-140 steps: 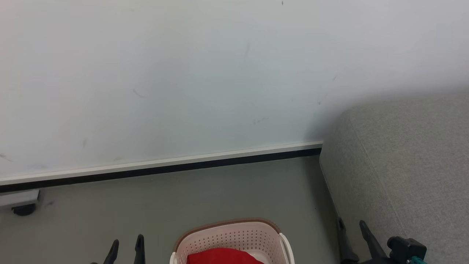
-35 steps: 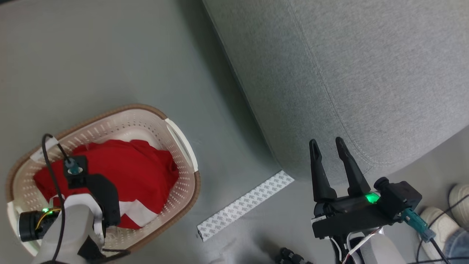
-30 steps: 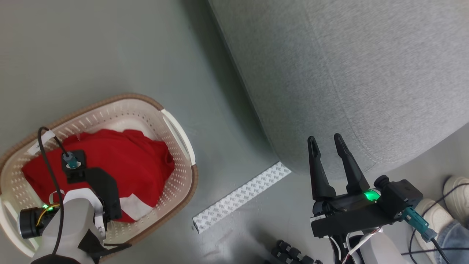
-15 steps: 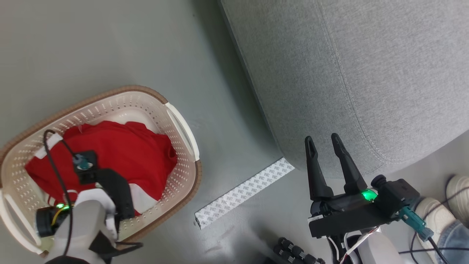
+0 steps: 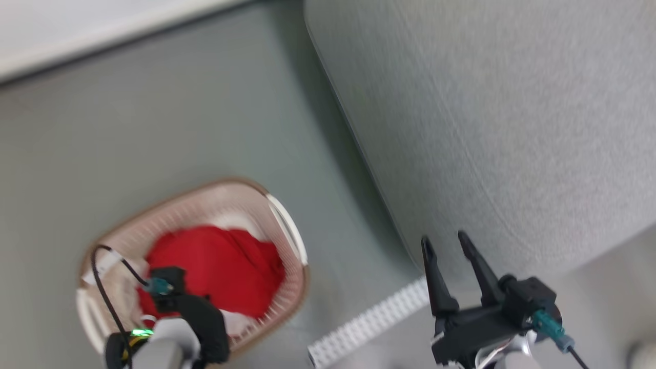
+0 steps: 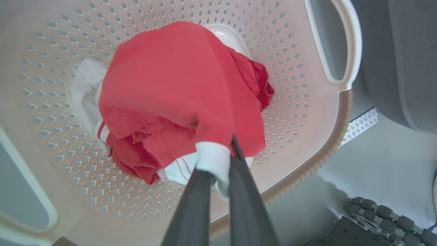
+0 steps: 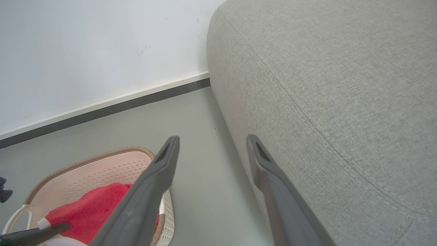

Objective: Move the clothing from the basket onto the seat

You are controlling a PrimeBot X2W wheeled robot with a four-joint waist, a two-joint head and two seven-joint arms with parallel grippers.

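The clothing (image 6: 177, 89) is a red bundle with white trim, gathered up inside the cream basket (image 6: 51, 51). My left gripper (image 6: 220, 153) is shut on the bundle's white hem, and the fabric hangs bunched from its fingers. In the head view, which is blurred, my left wrist (image 5: 189, 318) covers the near part of the clothing (image 5: 220, 266) in the basket (image 5: 287, 225). The right gripper (image 5: 444, 239) stands open and empty near the corner of the grey seat (image 5: 512, 128). In the right wrist view that gripper (image 7: 212, 140) is open beside the seat (image 7: 341, 85).
A white patterned strip (image 5: 369, 323) lies on the grey floor between basket and seat. A white wall with a dark baseboard (image 7: 102, 109) runs behind. Dark rollers of my base (image 6: 385, 215) sit near the basket. Open floor (image 5: 154, 128) lies beyond the basket.
My left gripper has shut on the clothing's white hem and the fabric is now bunched up. The head camera has tilted, bringing the wall's foot into view. The right gripper stays open.
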